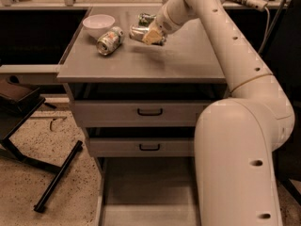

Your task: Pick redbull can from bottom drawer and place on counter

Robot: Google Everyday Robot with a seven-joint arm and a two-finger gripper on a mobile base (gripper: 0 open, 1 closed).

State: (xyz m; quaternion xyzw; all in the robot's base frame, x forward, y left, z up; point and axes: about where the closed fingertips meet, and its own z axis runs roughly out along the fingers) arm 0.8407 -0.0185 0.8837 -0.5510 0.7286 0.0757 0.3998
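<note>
Warm, dim indoor light falls from above on the desk (188, 65), its grey top carrying a dull sheen toward the far edge. The end effector (149, 35), above the middle of the desk and closed on the redbull can (136, 32), is smeared by motion and throws a faint shadow on the desk beneath. Deep shadow fills the recesses under the desk's top. At its foot the bottom drawer (146, 197) lies murky. The arm (235, 149) in front glows pale yellow.
</note>
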